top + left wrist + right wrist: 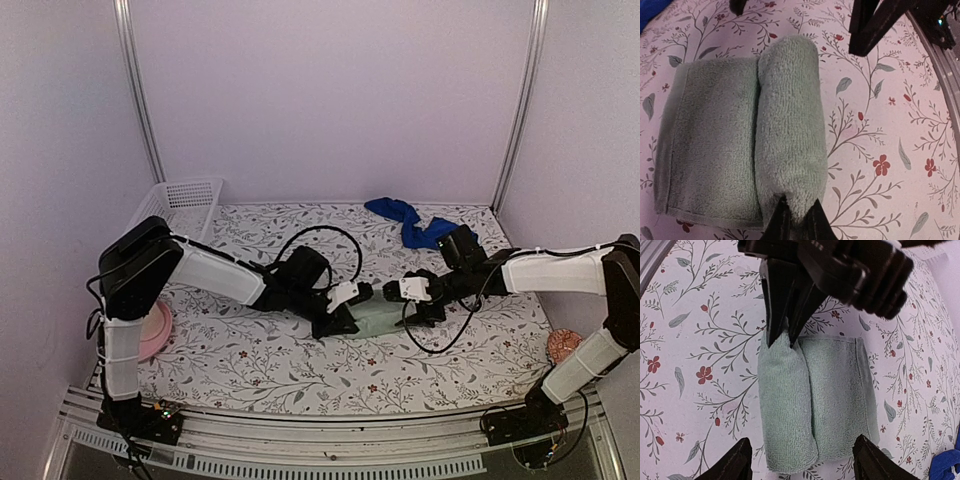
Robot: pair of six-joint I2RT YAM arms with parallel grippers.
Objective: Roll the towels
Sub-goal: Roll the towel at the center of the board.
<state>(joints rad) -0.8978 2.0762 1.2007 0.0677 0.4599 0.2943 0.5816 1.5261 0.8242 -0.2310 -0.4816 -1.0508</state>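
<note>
The small sage-green towel (pixel 385 318) lies mid-table, partly rolled: a thick roll (pixel 790 120) sits beside a flat unrolled part (pixel 710 145). My left gripper (pixel 795 209) is shut on the near end of the roll, and its fingers (pixel 782 332) show pinching that end in the right wrist view. Open at the towel's other end is my right gripper (pixel 800 462), its fingertips (pixel 735 460) wide apart on either side of the cloth and holding nothing. The royal-blue towel (pixel 408 222) lies crumpled at the back right.
A white basket (pixel 185 200) stands at the back left. A pink plate (pixel 155 332) lies by the left arm's base. A small pinkish object (pixel 563 345) sits at the right edge. Cables loop over the floral tablecloth (pixel 270 365) near both wrists.
</note>
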